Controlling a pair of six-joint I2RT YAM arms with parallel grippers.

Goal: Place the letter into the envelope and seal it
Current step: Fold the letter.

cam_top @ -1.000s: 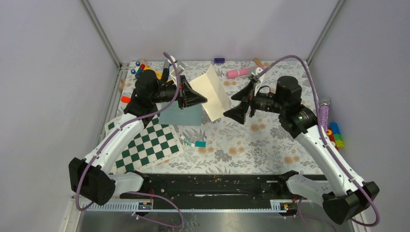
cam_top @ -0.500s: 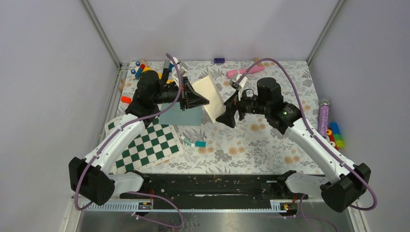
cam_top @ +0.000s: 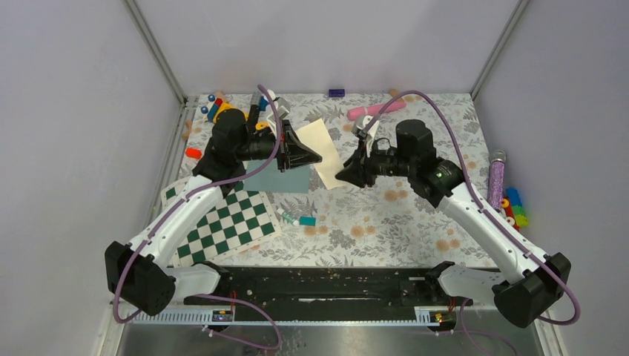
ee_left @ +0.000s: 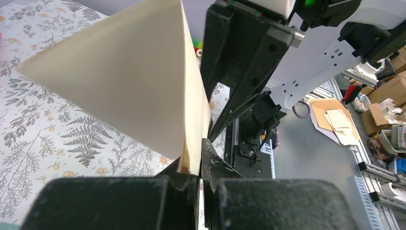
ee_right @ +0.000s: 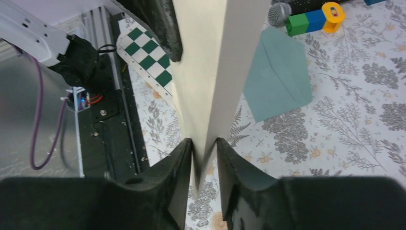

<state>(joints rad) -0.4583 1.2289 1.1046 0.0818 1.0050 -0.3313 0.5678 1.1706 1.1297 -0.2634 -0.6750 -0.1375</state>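
The cream letter (cam_top: 326, 150) hangs in the air between both arms, folded along a crease, its two leaves spread in a narrow V. My left gripper (cam_top: 315, 157) is shut on its left edge; in the left wrist view the letter (ee_left: 129, 81) rises from that gripper (ee_left: 194, 160). My right gripper (cam_top: 340, 178) has its fingers pressed on both leaves at the lower right corner; the right wrist view shows the letter (ee_right: 215, 72) standing in that gripper (ee_right: 205, 142). The teal envelope (cam_top: 278, 179) lies flat on the table under the left gripper, seen again as the envelope (ee_right: 280, 76).
A green-white checkerboard (cam_top: 222, 219) lies at front left, a small teal block (cam_top: 307, 221) beside it. A pink object (cam_top: 365, 112), a purple block (cam_top: 337, 93) and small toys (cam_top: 215, 104) line the back. A purple cylinder (cam_top: 495, 178) and coloured blocks (cam_top: 515, 208) sit at right.
The right arm swung left to the letter and its wide-open jaws closed on the lower right corner. The letter's leaves have drawn closer together. The left gripper kept its hold.
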